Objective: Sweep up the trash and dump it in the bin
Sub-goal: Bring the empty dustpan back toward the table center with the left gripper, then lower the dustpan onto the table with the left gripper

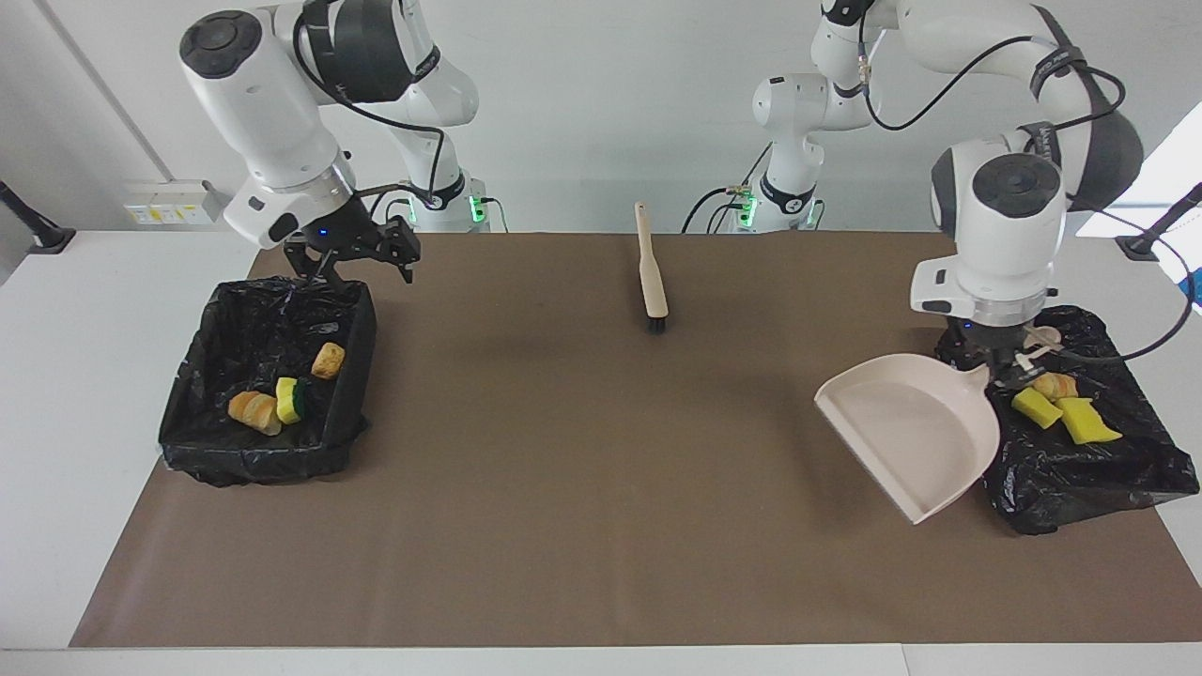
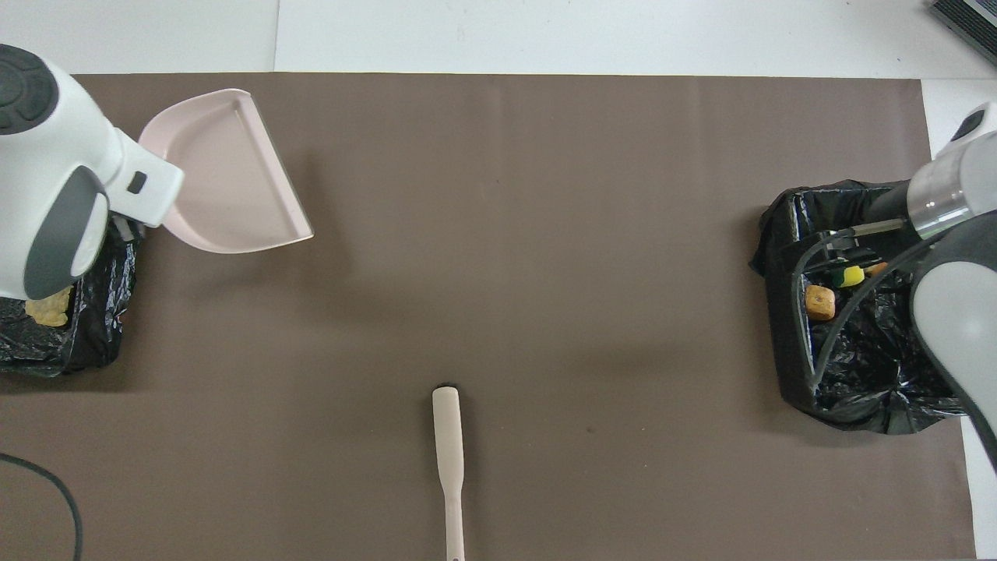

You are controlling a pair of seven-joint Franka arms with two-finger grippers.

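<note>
The trash lies in two black-lined bins. A bread chunk (image 1: 328, 360), a bread roll (image 1: 254, 411) and a green-and-yellow sponge (image 1: 291, 399) sit in the bin (image 1: 355, 324) at the right arm's end. Yellow sponge bits (image 1: 1086, 421) and a tan chunk (image 1: 1054, 385) lie in the bin (image 1: 1080, 474) at the left arm's end. My left gripper (image 1: 1001, 368) is shut on the handle of the beige dustpan (image 1: 906, 432), which hangs tilted and bare over the mat beside that bin. My right gripper (image 1: 357, 263) hangs open with nothing in it over its bin's rim on the robots' side.
The beige brush (image 1: 651, 272) lies on the brown mat (image 1: 582, 488) near the robots, midway between the arms, bristles pointing away from them. White table borders the mat. In the overhead view the left arm's wrist (image 2: 47, 202) covers much of its bin (image 2: 93, 343).
</note>
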